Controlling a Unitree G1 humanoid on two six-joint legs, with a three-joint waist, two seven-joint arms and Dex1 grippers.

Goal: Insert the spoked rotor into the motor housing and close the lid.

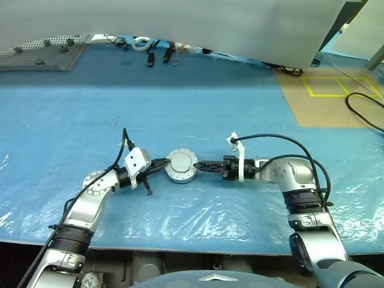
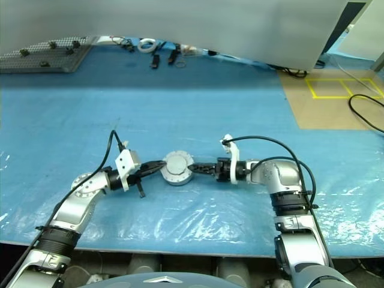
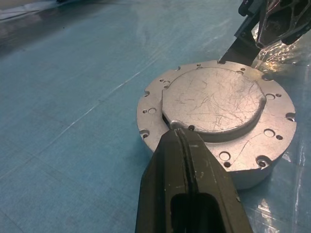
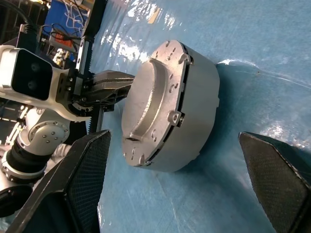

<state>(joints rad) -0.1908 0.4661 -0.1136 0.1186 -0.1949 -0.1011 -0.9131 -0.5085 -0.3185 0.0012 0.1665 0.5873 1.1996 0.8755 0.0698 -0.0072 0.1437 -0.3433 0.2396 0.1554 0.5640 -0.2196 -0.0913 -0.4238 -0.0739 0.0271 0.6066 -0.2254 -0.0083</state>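
Motor housing point(image 1: 182, 173): round, shallow silver-grey metal cup, standing mid-tabletop point(image 1: 198, 114) on blue plastic sheeting, between both arms. Lid point(image 3: 214, 101): scratched smooth grey disc with bolt holes round the rim, already seated on top; rotor presumably inside, hidden. Left end effector point(image 3: 183, 145): black fingers shut, tips resting against the lid's edge. Right end effector point(image 4: 180, 179): fingers wide apart, empty, facing the housing's wall. Judgement: press the lid evenly and keep the housing steadied.

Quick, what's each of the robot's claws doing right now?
Left gripper: closed, empty, tips at the lid on the motor housing.
Right gripper: open beside the housing, holding nothing.
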